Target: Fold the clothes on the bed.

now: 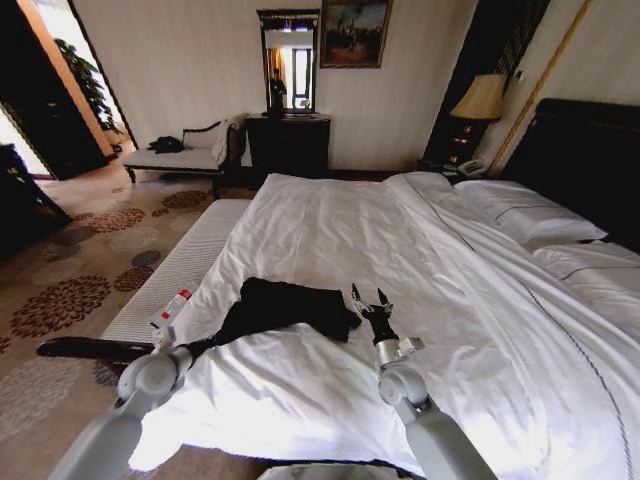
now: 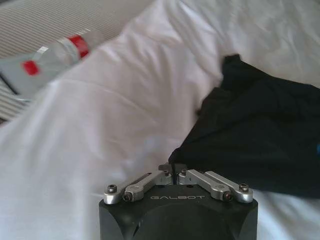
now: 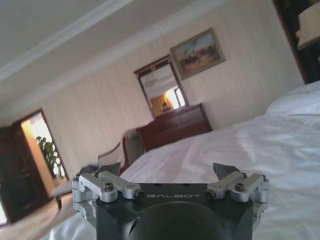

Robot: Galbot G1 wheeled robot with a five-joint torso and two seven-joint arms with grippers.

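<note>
The black T-shirt point(image 1: 285, 306) lies bunched on the white duvet point(image 1: 420, 300) of the bed point(image 1: 560, 150), near the foot edge at about seven o'clock from the bed's middle in the head view, with no lettering visible in its folds. The left claw point(image 2: 173, 169) is at the shirt's eight o'clock corner, its fingers pressed together; in the left wrist view the tips meet right at the edge of the dark fabric point(image 2: 260, 135), and they appear to be pinching that hem, though the contact point is small and partly hidden. The left arm point(image 1: 120, 410) reaches in from the lower left of the head view. The right claw point(image 1: 368, 298) hovers just beside the shirt at its three o'clock side, above the duvet, with its fingers point(image 3: 225, 172) spread wide apart and nothing between them. A clear plastic bottle with a red label point(image 1: 171, 307) lies on the striped bench point(image 1: 170, 275) along the bed's foot, at about nine o'clock from the shirt. Pillows point(image 1: 525, 210) sit by the dark headboard at two o'clock.
</note>
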